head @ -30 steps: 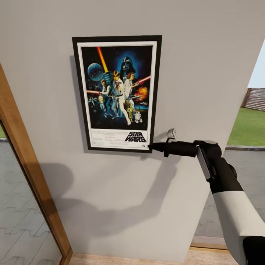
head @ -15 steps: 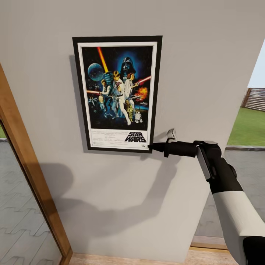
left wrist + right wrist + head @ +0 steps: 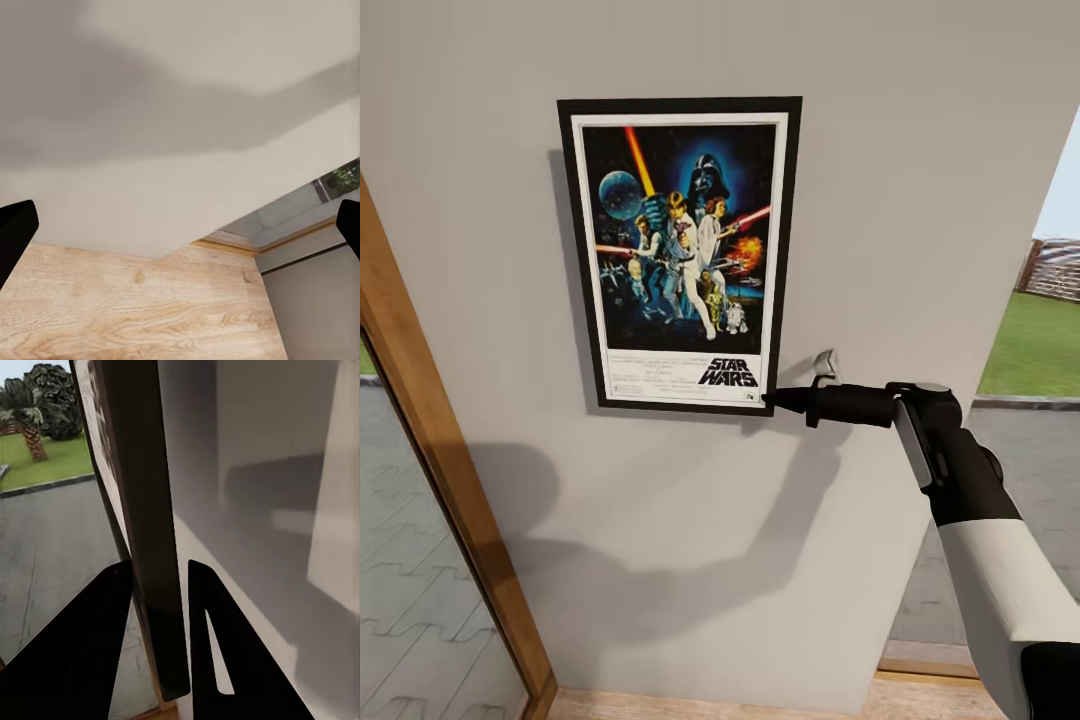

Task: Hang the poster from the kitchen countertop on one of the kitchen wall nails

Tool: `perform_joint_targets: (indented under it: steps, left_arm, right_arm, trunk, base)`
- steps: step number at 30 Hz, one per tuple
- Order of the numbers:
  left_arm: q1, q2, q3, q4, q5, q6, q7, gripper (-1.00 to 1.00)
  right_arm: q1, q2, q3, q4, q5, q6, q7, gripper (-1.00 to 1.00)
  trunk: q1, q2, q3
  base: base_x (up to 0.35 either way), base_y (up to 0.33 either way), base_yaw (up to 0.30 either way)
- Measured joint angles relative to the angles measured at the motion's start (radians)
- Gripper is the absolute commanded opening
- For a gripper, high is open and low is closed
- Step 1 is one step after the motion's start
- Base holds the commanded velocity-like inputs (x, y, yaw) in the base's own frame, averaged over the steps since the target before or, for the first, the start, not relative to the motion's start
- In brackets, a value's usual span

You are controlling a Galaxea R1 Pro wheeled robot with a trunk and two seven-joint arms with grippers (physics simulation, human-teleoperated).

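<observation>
Right claw [image 3: 768,400] grips "STAR WARS" poster [image 3: 678,255] against wall [image 3: 900,150].

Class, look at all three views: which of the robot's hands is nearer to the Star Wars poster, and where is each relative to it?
Right. The right hand grips the Star Wars poster at its lower right corner, fingers on both faces. The left hand is open, facing wall and wood floor.

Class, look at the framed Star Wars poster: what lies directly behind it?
The black-framed Star Wars poster stands against a plain pale grey wall, casting a shadow there. The right gripper fingers clamp its lower corner. Any nail behind stays covered.
</observation>
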Motion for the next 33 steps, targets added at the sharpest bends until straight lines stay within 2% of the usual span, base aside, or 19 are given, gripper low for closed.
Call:
perform_joint_targets:
  steps: [33]
  left_arm:
    - [0.000,0.000,0.000,0.000,0.000,0.000,0.000,1.00]
  right_arm:
    - [0.000,-0.001,-0.002,-0.003,0.000,0.000,0.003,-1.00]
  trunk:
    - [0.000,0.000,0.000]
  base:
    - [0.000,0.000,0.000]
